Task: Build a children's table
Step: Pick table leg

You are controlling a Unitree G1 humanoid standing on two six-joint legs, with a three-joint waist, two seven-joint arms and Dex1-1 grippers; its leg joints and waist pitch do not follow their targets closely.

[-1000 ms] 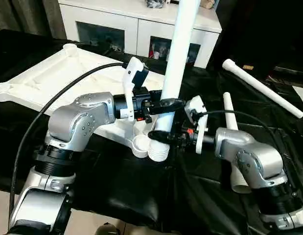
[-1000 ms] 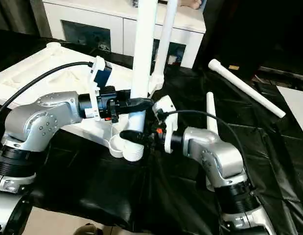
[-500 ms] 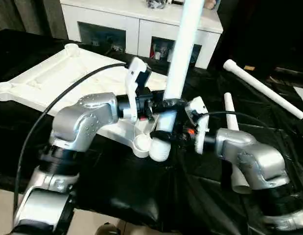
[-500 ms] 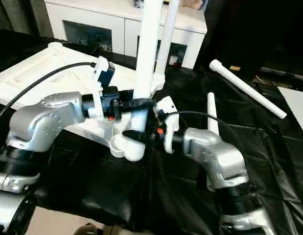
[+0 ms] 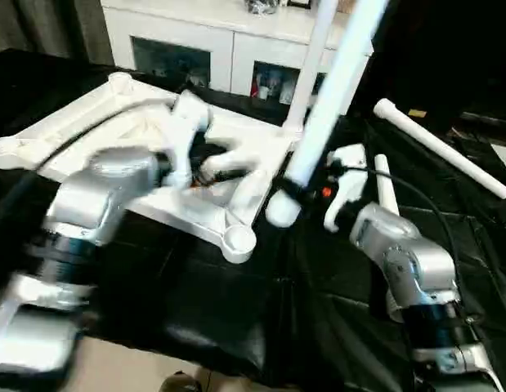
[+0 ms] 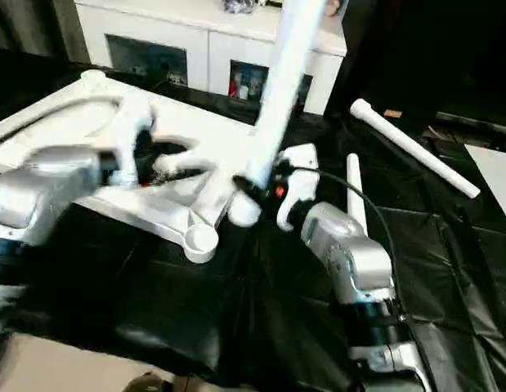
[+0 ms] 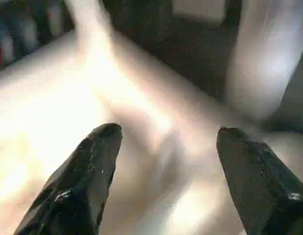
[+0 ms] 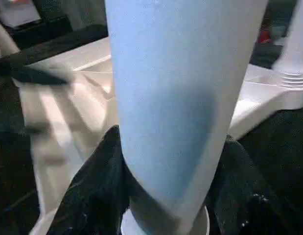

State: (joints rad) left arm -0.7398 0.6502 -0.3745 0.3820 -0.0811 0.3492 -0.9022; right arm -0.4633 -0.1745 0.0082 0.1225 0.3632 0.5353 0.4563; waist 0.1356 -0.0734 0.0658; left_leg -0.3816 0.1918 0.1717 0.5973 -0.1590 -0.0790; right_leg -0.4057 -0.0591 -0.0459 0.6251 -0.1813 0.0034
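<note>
The children's table top (image 5: pixel 89 122) lies upside down on the black cloth, ribs up, with an empty corner socket (image 5: pixel 239 241) at its near end. My right gripper (image 5: pixel 284 189) is shut on a white leg (image 5: pixel 326 98) near its thick end. That leg leans to the right, its base just above and beside the socket. In the right wrist view the leg (image 8: pixel 175 88) sits between the black fingers (image 8: pixel 92 186). My left gripper (image 7: pixel 166 132) is open over the underside of the top, holding nothing. Another leg (image 5: pixel 314 57) stands upright in the far corner.
Two more white legs lie on the black cloth to the right, one long (image 5: pixel 441 147) and one beside my right forearm (image 5: pixel 383 184). A white cabinet (image 5: pixel 228 41) with glass-fronted doors stands behind the table.
My left gripper has opened, let go of the leg and swung back left over the top. The right gripper has carried the leg a short way across, and the leg now leans right.
</note>
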